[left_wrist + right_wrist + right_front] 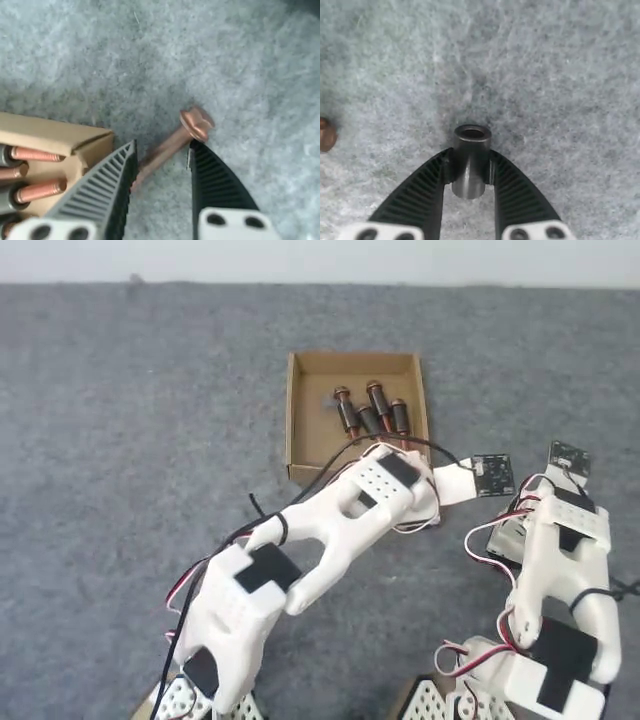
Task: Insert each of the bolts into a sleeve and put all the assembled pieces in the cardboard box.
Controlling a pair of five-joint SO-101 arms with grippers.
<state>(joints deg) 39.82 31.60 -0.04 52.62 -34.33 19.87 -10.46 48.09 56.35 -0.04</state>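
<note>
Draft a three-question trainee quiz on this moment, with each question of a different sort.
1. True or false: the right gripper is shut on a sleeve.
2. Where is the loose bolt? A) standing upright on its head; B) lying on the carpet within the open left gripper; C) already pushed into the sleeve.
3. Short answer: what lies inside the cardboard box?

Key: 1 true; 2 B; 3 assembled pieces, bolts in sleeves.
</note>
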